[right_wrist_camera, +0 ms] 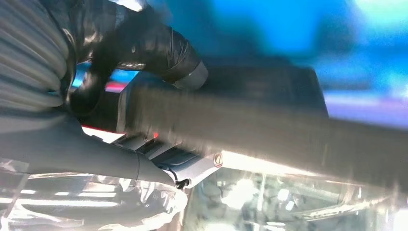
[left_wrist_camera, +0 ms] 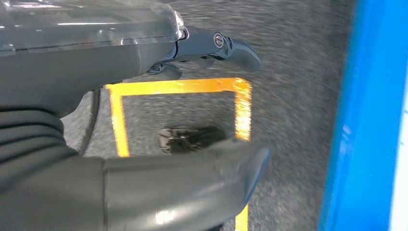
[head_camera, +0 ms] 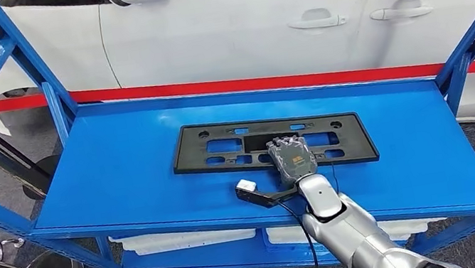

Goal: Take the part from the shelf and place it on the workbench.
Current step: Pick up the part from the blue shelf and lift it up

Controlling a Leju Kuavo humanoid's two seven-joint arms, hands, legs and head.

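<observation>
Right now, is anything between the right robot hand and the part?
Nothing visible: the right robot hand already grips the black part, which is held above the blue shelf with nothing else on top.

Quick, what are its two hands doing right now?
Left hand: open, holding nothing, above the floor.
Right hand: gripping the black part.

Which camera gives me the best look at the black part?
Head view: the whole black part is held above the blue shelf in the right hand. Right wrist view: a blurred close-up edge. Left wrist view: floor.
</observation>
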